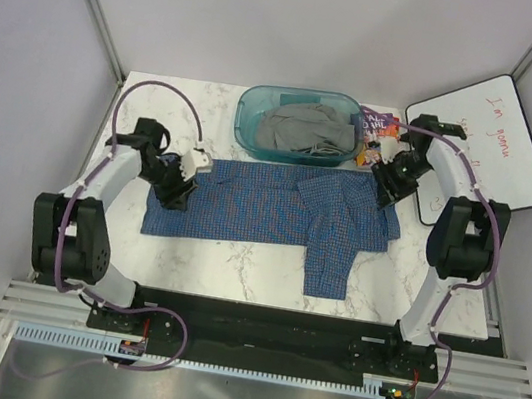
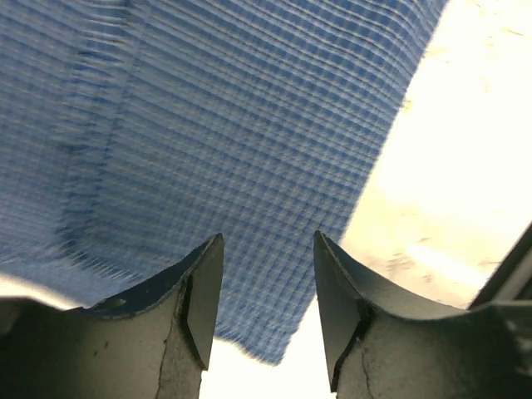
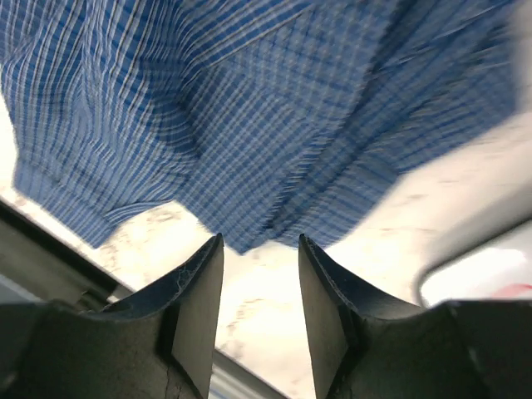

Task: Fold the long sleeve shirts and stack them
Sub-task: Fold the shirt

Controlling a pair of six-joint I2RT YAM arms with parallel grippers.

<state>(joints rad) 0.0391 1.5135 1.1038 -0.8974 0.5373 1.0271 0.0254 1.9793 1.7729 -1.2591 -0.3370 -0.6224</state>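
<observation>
**A:** Where is the shirt?

**B:** The blue checked shirt [image 1: 265,205] lies spread on the marble counter [image 1: 235,266], near its middle, with its length running from 9 o'clock to 3 o'clock. One sleeve [image 1: 329,260] is folded across the body and reaches toward 6 o'clock, past the lower edge of the cloth.

**A:** What about the left tool?

**B:** The left tool [image 1: 179,184] is at the shirt's 9 o'clock end, over the cloth close to its near corner. In its wrist view the two dark fingers [image 2: 199,291] stand apart with nothing pinched between them. Checked cloth fills the view beyond them, and bare counter shows at 3 o'clock.

**A:** And the right one?

**B:** The right tool [image 1: 390,184] is at the shirt's 2 o'clock corner. Its jaws are parted too and grip nothing. In its wrist view, a rumpled edge of the cloth lies just ahead of the tips, and pale counter shows through the gap.

**A:** Anything else on the counter?

**B:** A teal bin [image 1: 246,120] sits at 12 o'clock, just beside the shirt's far edge, and holds a grey garment [image 1: 302,129]. A colourful packet [image 1: 378,131] lies against the bin's 3 o'clock side, near the right arm. A whiteboard [image 1: 497,145] with red handwriting lies at 2 o'clock, beyond the counter's corner; the writing begins "I'm gonna"
</observation>
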